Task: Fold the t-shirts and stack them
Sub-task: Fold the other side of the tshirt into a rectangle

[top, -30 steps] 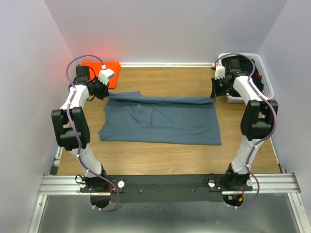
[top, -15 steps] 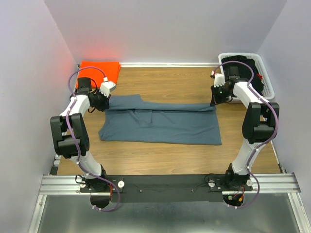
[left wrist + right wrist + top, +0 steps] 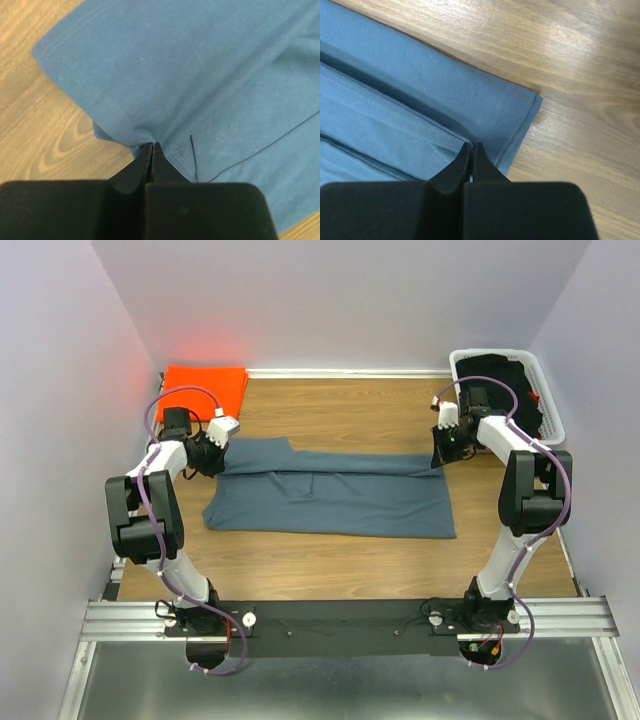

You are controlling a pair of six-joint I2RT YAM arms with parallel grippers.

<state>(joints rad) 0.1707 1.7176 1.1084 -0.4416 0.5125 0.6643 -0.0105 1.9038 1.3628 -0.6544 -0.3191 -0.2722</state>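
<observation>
The blue-grey t-shirt (image 3: 330, 495) lies spread on the wooden table (image 3: 340, 410), its long side running left to right, with its far portion folded over toward the near edge so that a narrower band of cloth rests on the wider layer below.

The left gripper (image 3: 213, 452) is at the shirt's far-left corner. In the left wrist view its jaws are pressed together, with a small pucker of the blue-grey t-shirt (image 3: 200, 75) pinched at the tips of the left gripper (image 3: 151, 147). A stitched hem runs just beside the pinch, and bare wood shows to the left of the shirt.

The right gripper (image 3: 442, 452) is at the shirt's far-right corner. In the right wrist view the jaws of the right gripper (image 3: 470, 147) are also closed tight, gripping the edge of the upper folded layer of the blue-grey t-shirt (image 3: 395, 100). The lower layer's hemmed corner sticks out just beyond them onto the wood.

The orange t-shirt (image 3: 205, 387) sits folded beyond the blue-grey shirt's far-left corner, apart from it and against the back wall. A white basket (image 3: 553, 410) holding dark clothes (image 3: 500, 375) stands beyond the shirt's far-right corner, behind the right arm.
</observation>
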